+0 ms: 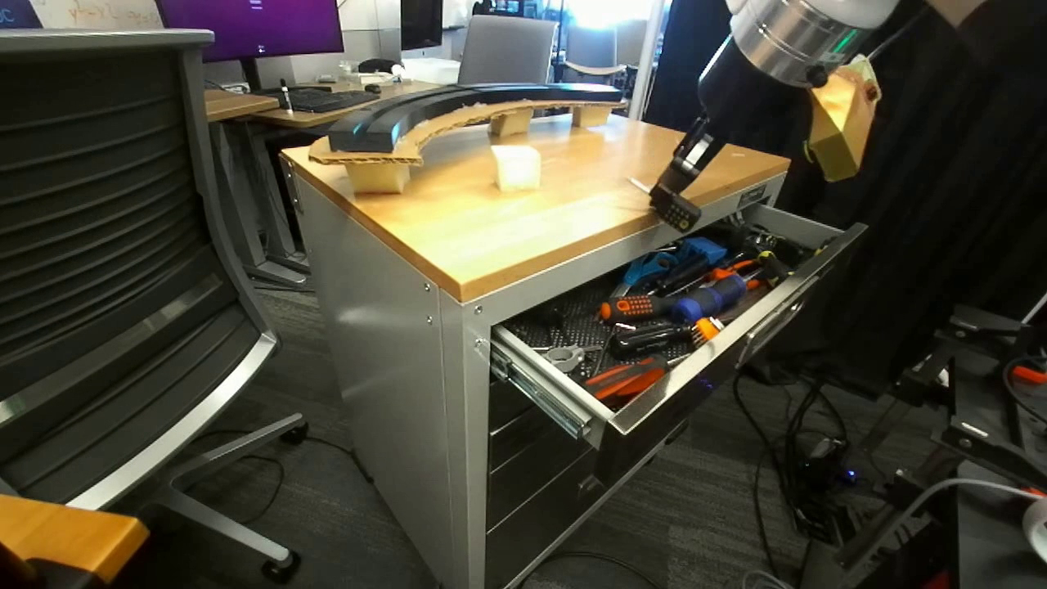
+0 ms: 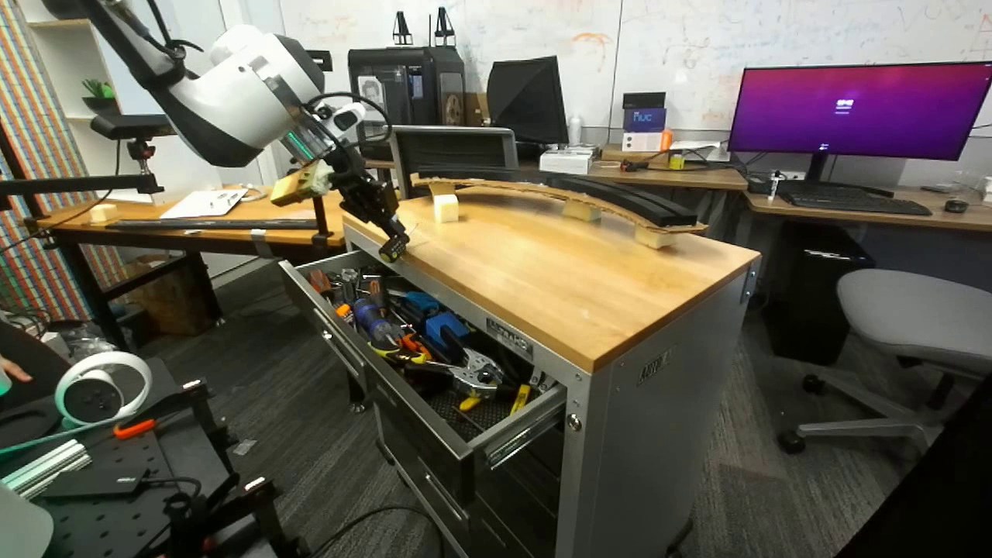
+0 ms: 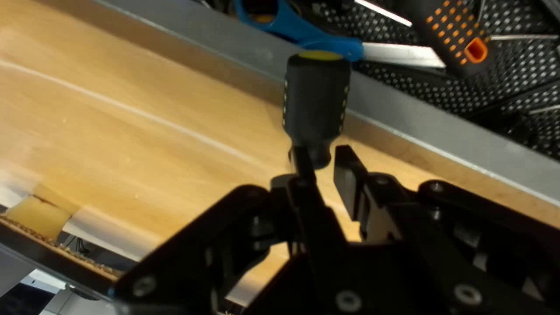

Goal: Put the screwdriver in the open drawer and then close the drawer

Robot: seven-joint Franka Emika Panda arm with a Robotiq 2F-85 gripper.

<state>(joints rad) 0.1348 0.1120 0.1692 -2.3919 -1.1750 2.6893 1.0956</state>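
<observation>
A: What does an exterior view mark at the front edge of the top (image 1: pixel 572 196)?

B: Gripper (image 1: pixel 666 186), with screwdriver (image 1: pixel 677 211) at its tip: shaft toward ten o'clock, handle toward four. Drawer (image 1: pixel 705 357) at six o'clock, standing out, tools (image 1: pixel 707 298) within.

A: And an exterior view that takes in the side of the cabinet (image 2: pixel 643 434)?

B: Arm (image 2: pixel 260 101) between ten and eleven o'clock of the gripper. Screwdriver (image 2: pixel 394 248) at the top's edge, drawer at six o'clock below it; shaft too faint to trace.

A: Wrist view: gripper state?

B: Gripping the screwdriver (image 3: pixel 317 96) by its neck, to judge by the narrow set of the fingers (image 3: pixel 302 164) and by the handle, which juts toward twelve o'clock past the top's edge. One finger hides part of the neck. Drawer toward one to two o'clock.

A: Step in hand?

B: Presumably the transfer: screwdriver not yet in the drawer, drawer not yet closed.

A: Next move?

B: It should call for travel toward two o'clock in the wrist view until handle and shaft both lie over the drawer; then lowering, release among the tools, and a closing push on the drawer's front.
</observation>
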